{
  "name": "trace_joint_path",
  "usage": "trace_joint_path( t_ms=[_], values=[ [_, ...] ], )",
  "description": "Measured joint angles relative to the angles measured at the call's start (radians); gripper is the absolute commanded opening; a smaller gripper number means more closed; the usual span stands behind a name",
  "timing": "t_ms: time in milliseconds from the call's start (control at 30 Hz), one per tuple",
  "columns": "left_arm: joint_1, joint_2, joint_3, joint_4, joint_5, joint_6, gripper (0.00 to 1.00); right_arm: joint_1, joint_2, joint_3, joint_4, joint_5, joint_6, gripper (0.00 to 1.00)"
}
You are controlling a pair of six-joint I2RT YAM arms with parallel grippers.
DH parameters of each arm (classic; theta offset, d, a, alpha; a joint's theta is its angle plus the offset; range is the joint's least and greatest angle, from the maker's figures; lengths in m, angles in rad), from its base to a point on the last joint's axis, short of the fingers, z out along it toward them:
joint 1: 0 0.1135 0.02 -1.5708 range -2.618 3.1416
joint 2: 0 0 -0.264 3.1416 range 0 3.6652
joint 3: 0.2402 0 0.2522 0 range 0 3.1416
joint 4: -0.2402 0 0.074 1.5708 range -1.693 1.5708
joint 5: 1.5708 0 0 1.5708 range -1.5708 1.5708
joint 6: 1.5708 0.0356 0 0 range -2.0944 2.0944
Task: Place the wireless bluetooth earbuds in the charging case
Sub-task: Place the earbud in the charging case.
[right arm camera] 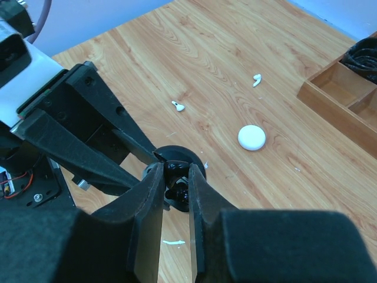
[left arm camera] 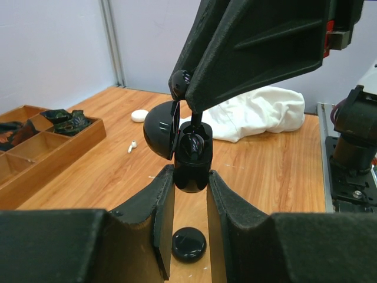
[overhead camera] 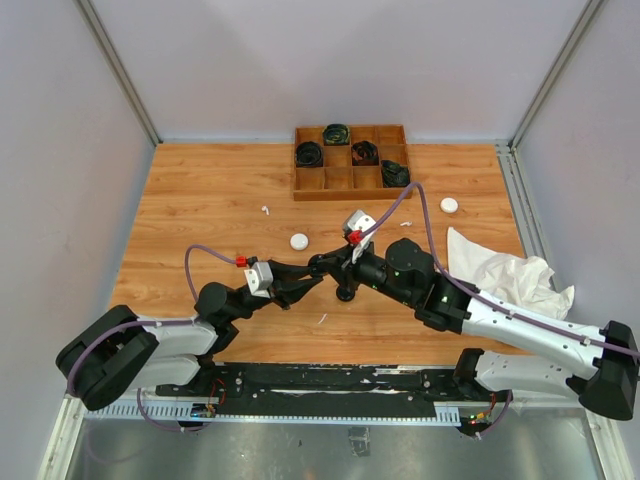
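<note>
My left gripper (left arm camera: 190, 177) is shut on an open black charging case (left arm camera: 192, 160) and holds it above the table, its lid (left arm camera: 158, 130) swung to the left. My right gripper (right arm camera: 175, 177) is shut on a black earbud (right arm camera: 179, 171) right at the case's opening. In the top view both grippers meet at the table's middle, the left gripper (overhead camera: 312, 268) and the right gripper (overhead camera: 332, 264). Glossy black shapes show inside the case. White earbuds (right arm camera: 178, 106) (right arm camera: 257, 79) lie loose on the table.
A closed black case (left arm camera: 189, 244) lies on the table under the grippers. White round cases (overhead camera: 299, 241) (overhead camera: 449, 204) lie farther back. A wooden divided tray (overhead camera: 340, 194) with coiled cables stands at the back. A white cloth (overhead camera: 505, 270) lies at the right.
</note>
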Motion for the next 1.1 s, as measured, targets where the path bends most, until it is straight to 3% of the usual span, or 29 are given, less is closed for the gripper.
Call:
trace_joint_path(
  t_ms=[800, 1100],
  values=[
    [-0.001, -0.028, 0.000, -0.005, -0.009, -0.029, 0.00, 0.024, -0.009, -0.027, 0.026, 0.025, 0.001, 0.18],
    [-0.001, -0.039, 0.001, -0.056, -0.037, -0.023, 0.00, 0.025, 0.033, -0.005, 0.003, 0.056, 0.010, 0.23]
  ],
)
